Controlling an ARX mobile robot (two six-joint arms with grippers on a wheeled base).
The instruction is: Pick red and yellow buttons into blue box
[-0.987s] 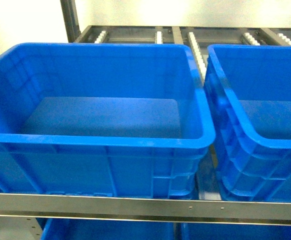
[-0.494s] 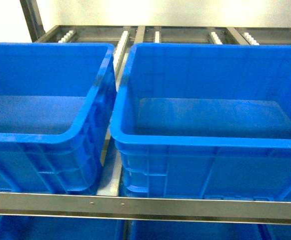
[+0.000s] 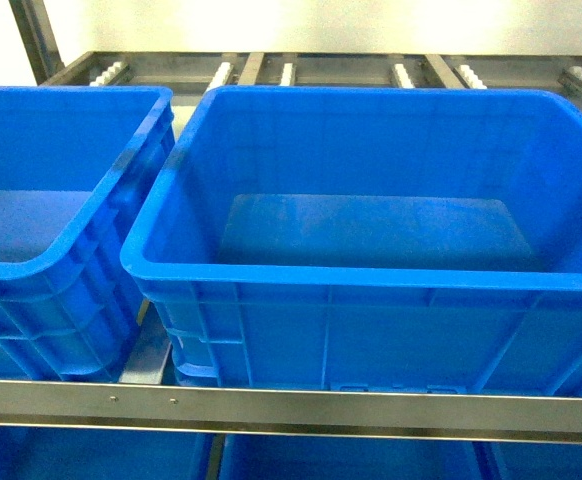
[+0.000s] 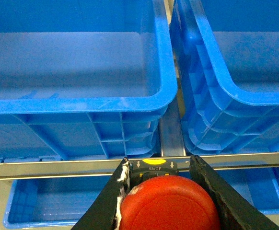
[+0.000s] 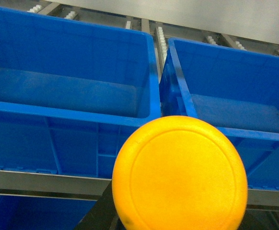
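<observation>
A deep blue box (image 3: 361, 277) fills the middle of the head view, with nothing inside; neither gripper shows there. In the left wrist view my left gripper (image 4: 159, 162) is shut on the red button (image 4: 168, 203), its black fingers (image 4: 204, 182) pressing each side of the domed cap and dark body. It hovers in front of the shelf rail, below the gap between two blue crates. In the right wrist view the yellow button (image 5: 180, 175) hides most of my right gripper (image 5: 178, 211). One dark finger (image 5: 97, 216) shows beside the cap.
A second blue crate (image 3: 61, 250) stands left of the middle one, a narrow gap between them. A metal shelf rail (image 3: 291, 410) runs along the front, with more blue crates (image 3: 351, 462) on the level below. Roller tracks (image 3: 401, 72) lie behind.
The head view has swept to the right: the crates slid left in the frame, and the one that was at the right edge now sits in the middle.
</observation>
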